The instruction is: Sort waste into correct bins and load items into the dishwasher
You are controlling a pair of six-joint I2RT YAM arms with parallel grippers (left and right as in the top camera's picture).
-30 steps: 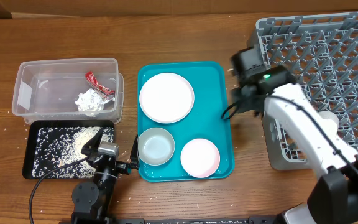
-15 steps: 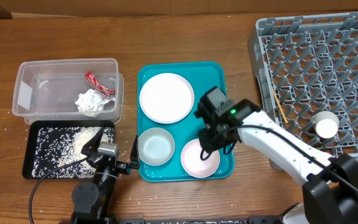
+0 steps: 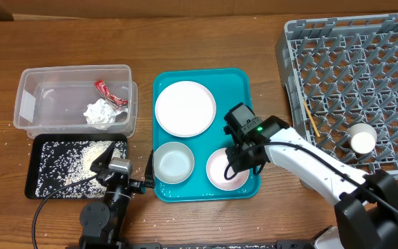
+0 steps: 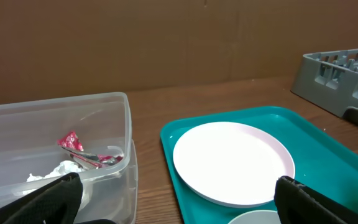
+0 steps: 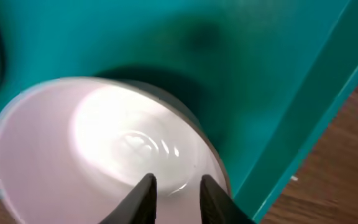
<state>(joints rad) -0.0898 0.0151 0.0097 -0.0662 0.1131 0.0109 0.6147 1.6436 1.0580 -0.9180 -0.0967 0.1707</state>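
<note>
Right gripper (image 5: 176, 191), slightly spread, hovers over the small plate (image 5: 73, 149).
Clear tub (image 3: 50, 97) holds wrapper (image 3: 109, 93) and tissue (image 3: 99, 113) — black tray (image 3: 28, 185) holds rice (image 3: 88, 158).

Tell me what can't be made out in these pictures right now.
Small plate: overhead, the right arm covers its upper right part.
Right claw: right wrist view is blurred; contact with the plate cannot be told.
Bowl: left wrist view, cut off by the bottom edge.
Chopsticks: overhead, too thin to count.

Pale pink small plate (image 3: 218, 176), teal tray (image 3: 244, 90), grey lattice rack (image 3: 365, 69).
</note>
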